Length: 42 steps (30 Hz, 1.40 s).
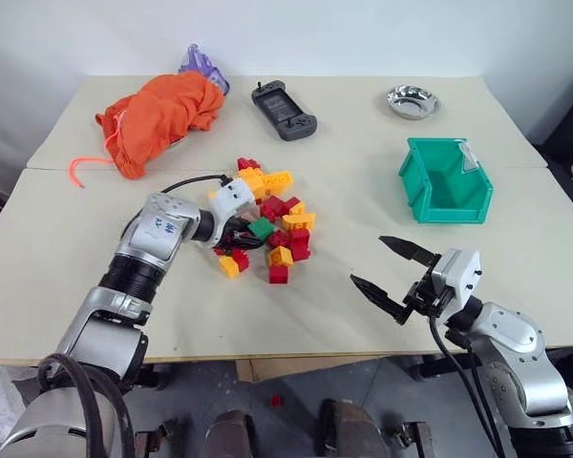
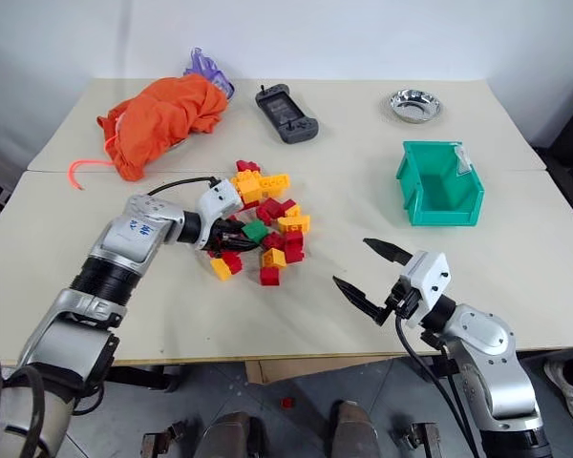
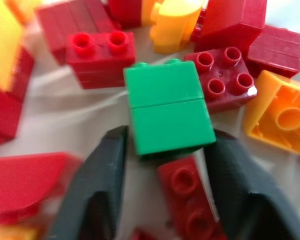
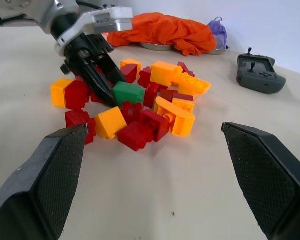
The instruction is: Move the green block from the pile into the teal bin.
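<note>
Desk [image 1: 363,315]: pale surface made of two tops pushed together, carrying everything below.
Orange cloth bundle [image 1: 162,114]: heaped at the far left corner, with a purple item [image 1: 202,65] behind it and an orange cord [image 1: 81,169] trailing off its left side.
Teal bin [image 1: 477,200]: on the right half of the desk, well apart from the pile; its opening faces up, it is about as long front to back as left to right, and the white label sits at its far right corner. Inside it looks bare.
Pile [image 1: 282,215]: red and yellow bricks clustered mid-desk, lying at all angles, some studs up, some on their sides.
Black controller [image 1: 283,111]: far side of the desk, between the bundle and the metal bowl.
Metal bowl [image 1: 412,100]: small, round and shiny, behind the bin; nothing seen in it.
Left tool [image 3: 162,150]: reaching down into the pile from the left, its two black fingers [image 3: 97,190] set on either side of the green block, touching or nearly touching its sides; a firm grip cannot be told.
Right tool [image 1: 393,274]: held above the near right part of the desk, spread wide, holding nothing.
Green block [image 3: 167,112]: in the middle of the pile, resting among red bricks, lying tipped so its studs point away from the left tool, toward a red brick just beyond it.
</note>
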Available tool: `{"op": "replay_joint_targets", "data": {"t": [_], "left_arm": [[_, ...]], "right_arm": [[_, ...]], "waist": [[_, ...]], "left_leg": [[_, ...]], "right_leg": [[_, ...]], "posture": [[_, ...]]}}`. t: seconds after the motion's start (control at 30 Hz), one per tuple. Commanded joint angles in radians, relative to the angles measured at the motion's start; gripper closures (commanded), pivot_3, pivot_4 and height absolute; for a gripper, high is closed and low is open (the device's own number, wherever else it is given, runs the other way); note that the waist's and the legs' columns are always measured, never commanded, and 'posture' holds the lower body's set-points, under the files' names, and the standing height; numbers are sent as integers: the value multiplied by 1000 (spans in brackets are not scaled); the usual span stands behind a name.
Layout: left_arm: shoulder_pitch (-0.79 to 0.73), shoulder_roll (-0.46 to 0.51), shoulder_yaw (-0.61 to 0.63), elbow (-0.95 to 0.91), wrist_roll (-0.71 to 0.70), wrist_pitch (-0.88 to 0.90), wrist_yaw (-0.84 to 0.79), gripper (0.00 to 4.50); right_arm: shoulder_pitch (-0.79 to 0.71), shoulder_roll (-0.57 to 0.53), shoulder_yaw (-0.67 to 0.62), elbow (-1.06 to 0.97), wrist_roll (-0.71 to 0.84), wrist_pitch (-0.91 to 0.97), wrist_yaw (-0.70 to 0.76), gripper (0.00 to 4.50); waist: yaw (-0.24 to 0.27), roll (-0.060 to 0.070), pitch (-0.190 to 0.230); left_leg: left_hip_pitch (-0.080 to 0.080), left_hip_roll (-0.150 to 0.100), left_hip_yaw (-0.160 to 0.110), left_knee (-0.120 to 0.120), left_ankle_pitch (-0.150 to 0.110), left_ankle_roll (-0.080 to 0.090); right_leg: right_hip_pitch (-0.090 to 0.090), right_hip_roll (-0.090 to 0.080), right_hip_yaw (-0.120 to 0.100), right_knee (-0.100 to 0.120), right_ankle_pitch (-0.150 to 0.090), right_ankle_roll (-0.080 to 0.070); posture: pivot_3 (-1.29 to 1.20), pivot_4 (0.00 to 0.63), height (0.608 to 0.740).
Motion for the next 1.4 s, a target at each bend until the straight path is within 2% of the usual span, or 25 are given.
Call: {"op": "replay_joint_targets", "data": {"t": [0.03,0.13,0.27,0.37,0.43,0.53,0.67,0.77,0.83,0.87,1.0,1.1,1.2,1.3,1.4], "left_arm": [[-24,-23,40,45,-9,-59,3,3054],[-37,-17,47,61,-12,-114,-41,3054],[-125,22,78,133,-38,-328,-200,3054],[-188,-10,72,125,-79,-339,-327,3054],[-218,-69,50,109,-89,-337,-377,3054],[-259,-216,-24,152,-37,-425,-391,3054],[-313,-411,-75,344,55,-528,-244,3054],[-322,-472,-119,461,132,-628,-172,3054],[-316,-533,-101,522,131,-606,-115,2329],[-312,-549,-97,542,136,-614,-97,2113],[-303,-550,-70,556,129,-691,-108,934],[-285,-509,18,520,53,-697,-161,29],[-235,-432,88,458,-11,-696,-248,29],[-114,-277,153,328,-97,-713,-418,29],[-24,-182,228,245,-156,-807,-442,29]], "right_arm": [[7,5,-19,-36,-2,-23,-9,0],[17,4,-25,-39,-7,-24,-15,0],[62,-5,-56,-52,-6,-29,-20,0],[97,-6,-88,-66,-8,-26,-38,0],[131,-10,-124,-74,-6,-26,-49,0],[210,-11,-204,-63,-17,-60,-58,0],[288,-3,-273,-67,-24,-68,-82,0],[339,6,-307,-92,-21,-69,-98,0],[382,21,-337,-110,-10,-69,-112,0],[402,28,-344,-118,-9,-70,-116,0],[456,24,-345,-133,6,-58,-91,0],[440,-26,-367,-107,36,-31,-49,0],[392,-106,-377,-88,119,66,8,0],[251,-260,-298,-43,109,229,57,0],[114,-345,-205,-29,105,393,43,0]], "waist": [[6,0,0],[8,0,0],[9,-2,1],[11,-3,2],[15,-2,1],[35,-3,1],[32,-3,2],[13,-3,2],[9,-2,1],[9,-2,2],[9,-2,2],[8,-2,2],[4,-1,2],[-18,1,2],[-15,1,2]], "left_leg": [[0,0,0,1,0,0],[0,0,0,1,0,0],[-1,0,0,1,0,0],[-2,0,0,1,0,0],[-2,0,0,1,0,0],[-2,0,-1,2,-1,1],[-3,-1,-1,4,-2,3],[-2,-1,-1,2,-2,3],[-1,-1,-1,0,-2,3],[0,-1,-1,0,-2,3],[-1,-2,-1,0,-2,3],[-1,-2,-1,1,-2,4],[0,-1,0,1,-2,4],[2,-2,-1,1,-2,4],[1,-1,-3,1,-2,4]], "right_leg": [[0,0,0,0,0,0],[0,0,0,0,0,0],[0,0,-1,0,0,0],[0,0,-1,0,0,0],[0,0,-1,-1,0,0],[2,0,-1,-3,1,1],[3,0,0,-6,2,3],[3,0,0,-6,2,3],[3,0,1,-6,2,3],[3,0,0,-6,2,3],[2,0,1,-7,2,3],[2,0,1,-7,2,3],[2,0,3,-6,2,3],[2,0,4,-4,3,2],[0,0,3,-2,2,1]], "posture": [[0,150,740],[0,150,740],[0,150,740],[0,150,740],[0,150,740],[0,150,740],[0,150,740],[0,150,740],[0,150,740],[0,150,740],[0,150,740],[0,150,740],[0,150,740],[0,150,740],[0,150,740]]}}
